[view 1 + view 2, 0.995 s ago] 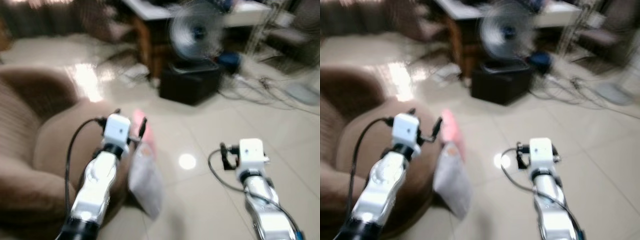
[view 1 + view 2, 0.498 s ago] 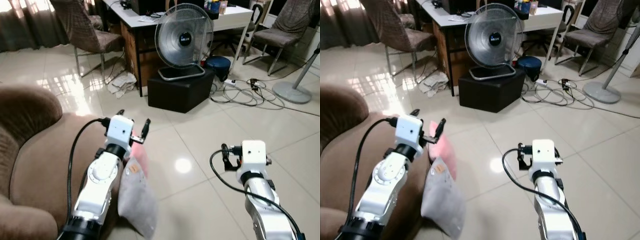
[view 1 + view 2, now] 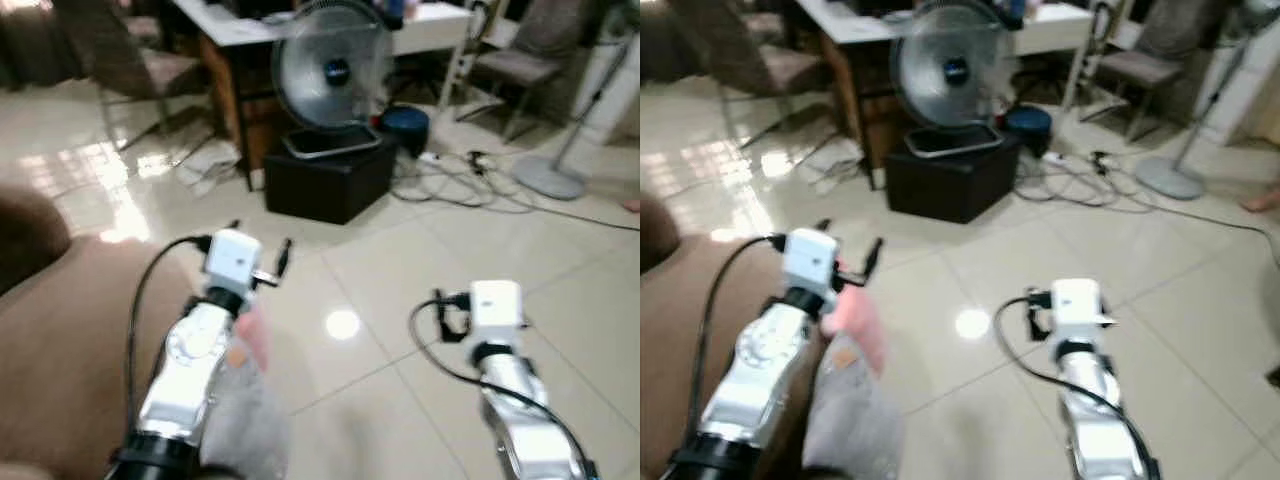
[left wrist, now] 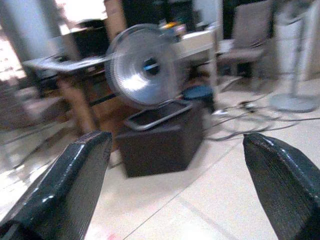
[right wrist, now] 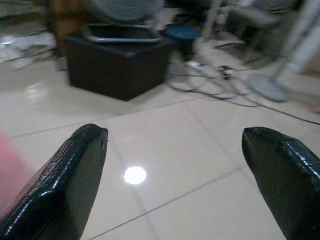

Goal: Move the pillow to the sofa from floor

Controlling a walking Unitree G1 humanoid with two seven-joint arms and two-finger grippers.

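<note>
Soft grey-pink pillow (image 3: 845, 400) | brown sofa (image 3: 60, 350) | left claw (image 3: 262, 262), right claw (image 5: 175, 165) spread

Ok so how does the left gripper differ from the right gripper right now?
The left gripper is raised beside the brown sofa, with the pink and grey pillow just below its arm; the right gripper hangs over bare tiled floor, near nothing. Both are open, holding nothing, and point toward the black box under the fan.
</note>
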